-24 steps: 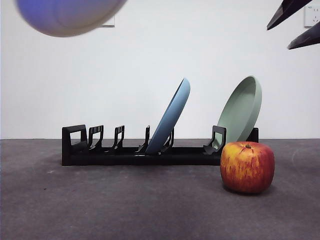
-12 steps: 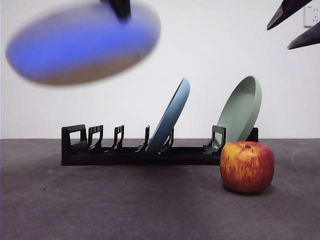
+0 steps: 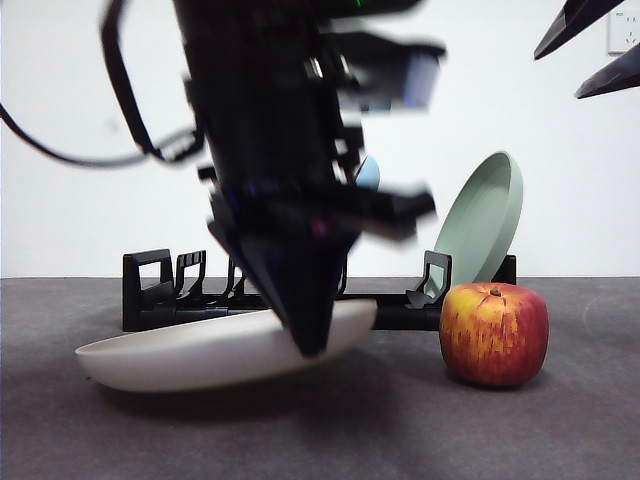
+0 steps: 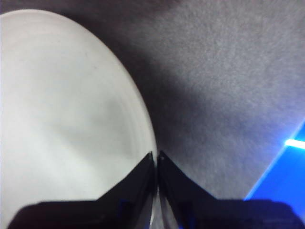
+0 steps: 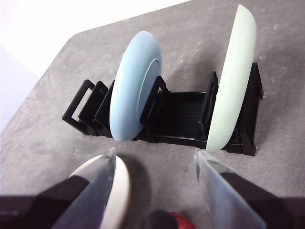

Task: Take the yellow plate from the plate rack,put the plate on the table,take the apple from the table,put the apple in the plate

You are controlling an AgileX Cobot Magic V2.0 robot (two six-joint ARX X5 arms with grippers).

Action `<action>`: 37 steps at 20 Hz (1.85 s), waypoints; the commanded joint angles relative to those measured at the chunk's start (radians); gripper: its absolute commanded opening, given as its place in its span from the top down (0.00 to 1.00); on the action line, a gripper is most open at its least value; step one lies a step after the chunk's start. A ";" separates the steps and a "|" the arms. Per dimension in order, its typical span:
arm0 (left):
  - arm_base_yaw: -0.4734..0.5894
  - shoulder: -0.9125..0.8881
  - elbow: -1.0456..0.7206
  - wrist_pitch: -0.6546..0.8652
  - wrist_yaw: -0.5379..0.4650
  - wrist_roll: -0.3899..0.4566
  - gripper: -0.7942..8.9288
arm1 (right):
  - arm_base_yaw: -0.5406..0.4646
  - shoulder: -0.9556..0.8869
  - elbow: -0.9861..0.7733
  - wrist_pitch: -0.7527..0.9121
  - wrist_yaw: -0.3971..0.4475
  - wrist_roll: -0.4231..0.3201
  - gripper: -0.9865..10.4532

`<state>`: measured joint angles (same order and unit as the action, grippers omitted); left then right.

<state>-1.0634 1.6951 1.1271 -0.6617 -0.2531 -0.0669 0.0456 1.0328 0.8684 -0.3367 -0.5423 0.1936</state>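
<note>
The yellow plate (image 3: 180, 355) is cream and wide, lying almost flat on or just above the table (image 3: 560, 430) in front of the plate rack (image 3: 150, 290), its right side slightly raised. My left gripper (image 3: 308, 335) comes down from above and is shut on the plate's right rim; the left wrist view shows the jaws (image 4: 156, 157) pinched on the edge of the yellow plate (image 4: 62, 119). The apple (image 3: 494, 333) stands on the table to the right of the plate, apart from it. My right gripper (image 5: 156, 155) hangs open high above the near table, holding nothing.
A light blue plate (image 5: 136, 86) and a sage green plate (image 5: 231, 81) lean upright in the rack's slots. The left arm's dark bulk hides most of the blue plate in the front view. The rack's left slots stand bare.
The left gripper has brought the plate down from high at the upper left to table level in front of the rack. The apple, the rack and the right arm have not moved.
</note>
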 commanded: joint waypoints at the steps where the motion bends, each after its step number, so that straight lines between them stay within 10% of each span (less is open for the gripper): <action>1: -0.002 0.052 -0.007 0.022 -0.003 0.016 0.93 | 0.000 0.003 0.002 0.005 0.002 -0.008 0.67; 7: 0.000 0.068 -0.006 0.028 -0.008 0.002 0.59 | 0.002 0.003 0.002 0.006 0.000 -0.008 0.67; 15: -0.003 -0.237 -0.006 0.094 -0.044 -0.045 0.59 | 0.122 0.002 0.066 -0.122 0.096 -0.145 0.58; 18: -0.001 -0.444 -0.006 0.122 -0.211 -0.036 0.59 | 0.250 0.003 0.118 -0.216 0.288 -0.205 0.44; 26: -0.001 -0.922 -0.006 0.230 -0.537 0.084 0.60 | 0.437 0.112 0.142 -0.362 0.442 -0.218 0.44; 37: -0.002 -1.175 -0.006 0.256 -0.585 0.098 0.60 | 0.467 0.487 0.142 -0.319 0.448 -0.218 0.45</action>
<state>-1.0634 0.5213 1.1244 -0.4099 -0.8425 0.0185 0.5102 1.5002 1.0119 -0.6693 -0.0967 -0.0193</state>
